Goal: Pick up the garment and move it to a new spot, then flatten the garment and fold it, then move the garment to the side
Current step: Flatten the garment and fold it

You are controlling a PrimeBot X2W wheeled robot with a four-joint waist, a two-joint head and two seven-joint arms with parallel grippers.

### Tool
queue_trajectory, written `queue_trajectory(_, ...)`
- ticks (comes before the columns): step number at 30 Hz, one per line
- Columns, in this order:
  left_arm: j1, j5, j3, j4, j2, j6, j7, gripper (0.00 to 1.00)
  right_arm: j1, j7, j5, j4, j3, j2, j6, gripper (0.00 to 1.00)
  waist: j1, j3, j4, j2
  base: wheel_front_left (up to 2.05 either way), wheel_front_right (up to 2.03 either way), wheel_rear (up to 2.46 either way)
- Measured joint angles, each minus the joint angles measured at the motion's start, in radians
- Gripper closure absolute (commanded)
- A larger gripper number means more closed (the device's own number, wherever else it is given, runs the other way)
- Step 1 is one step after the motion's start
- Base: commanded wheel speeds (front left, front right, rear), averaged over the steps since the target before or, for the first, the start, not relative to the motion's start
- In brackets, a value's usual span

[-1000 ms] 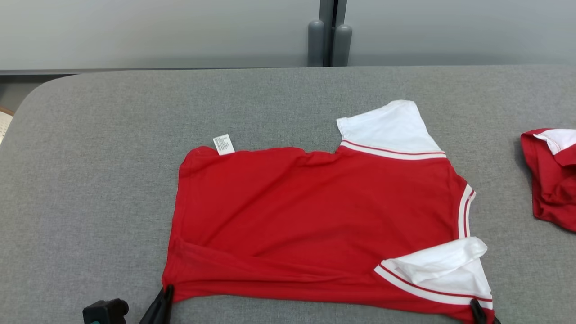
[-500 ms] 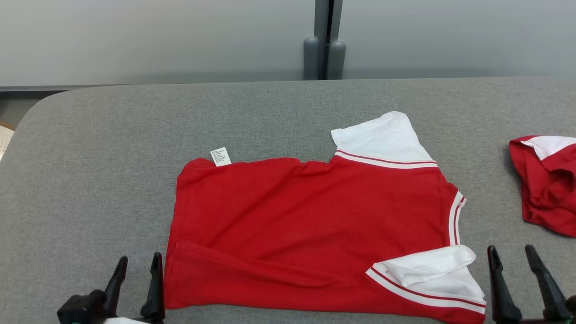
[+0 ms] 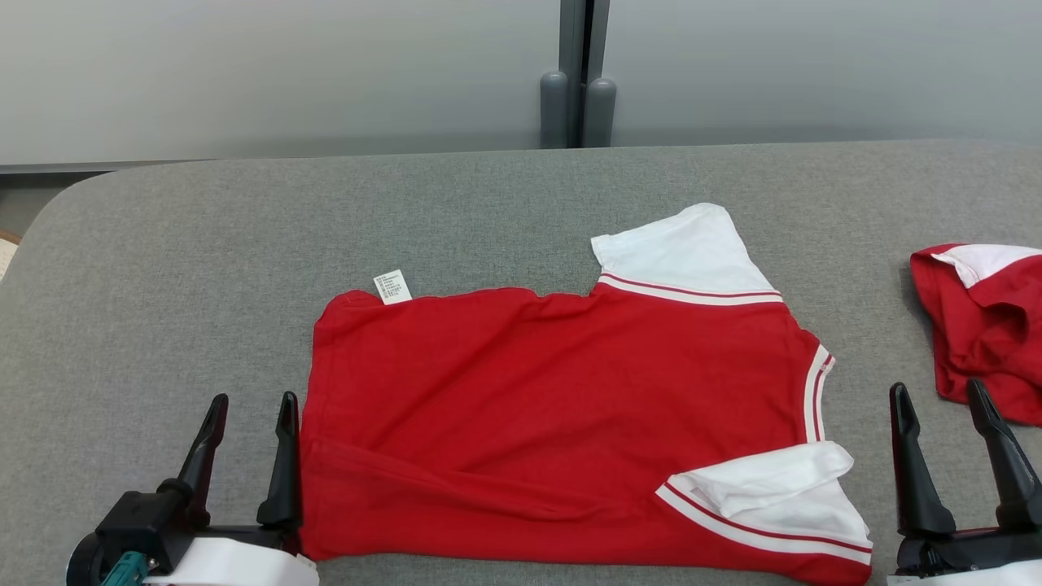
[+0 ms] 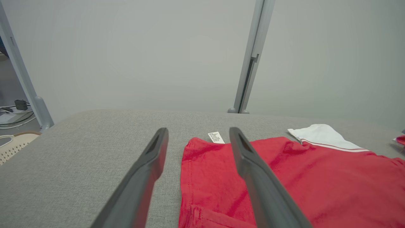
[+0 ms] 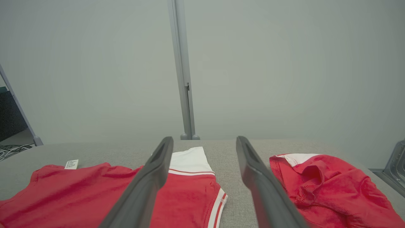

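Note:
A red garment point(image 3: 553, 407) with white sleeves lies spread on the grey table point(image 3: 203, 268), its hem to the left and collar to the right; the near sleeve point(image 3: 773, 496) is folded over, a white label point(image 3: 393, 286) sticks out at the far hem corner. My left gripper point(image 3: 252, 407) stands open just left of the garment's near hem, nothing between its fingers. My right gripper point(image 3: 936, 395) stands open to the right of the near sleeve, empty. The garment point(image 4: 284, 180) lies under the left gripper's right finger in the left wrist view, and the garment point(image 5: 95, 190) stretches left in the right wrist view.
A second red and white garment point(image 3: 985, 325) lies crumpled at the table's right edge, also the crumpled garment point(image 5: 326, 186) in the right wrist view. A grey post point(image 3: 578, 73) stands behind the table against pale panels. A cream basket point(image 4: 12, 144) sits left of the table.
Both grippers have let go of the garment's near edge, opened, and drawn outward and up. The garment now rests flat. The head camera has tilted, shifting the whole picture.

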Motion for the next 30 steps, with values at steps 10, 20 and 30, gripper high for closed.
queue_trajectory(10, -0.059, -0.025, -0.027, 0.026, -0.003, -0.018, 0.05, 0.0, -0.002, 0.002, 0.007, -0.007, 0.005, 0.018, 0.0, 0.0, 0.0001, 0.038, -0.005, 0.0, 0.0, 0.0, 0.0)
queue_trajectory(20, -0.445, -0.154, -0.011, 0.427, -0.027, -0.15, 0.15, 0.0, -0.087, -0.007, 0.008, 0.002, 0.044, 0.022, 0.0, 0.0, 0.0, 0.167, -0.043, 0.0, 0.0, 0.0, 0.0)
queue_trajectory(30, -0.683, -0.213, -0.026, 0.813, 0.014, -0.227, 0.255, 0.0, -0.141, -0.037, 0.029, 0.055, 0.059, 0.027, 0.0, 0.0, 0.0, 0.249, -0.103, 0.0, 0.0, 0.0, 0.0)
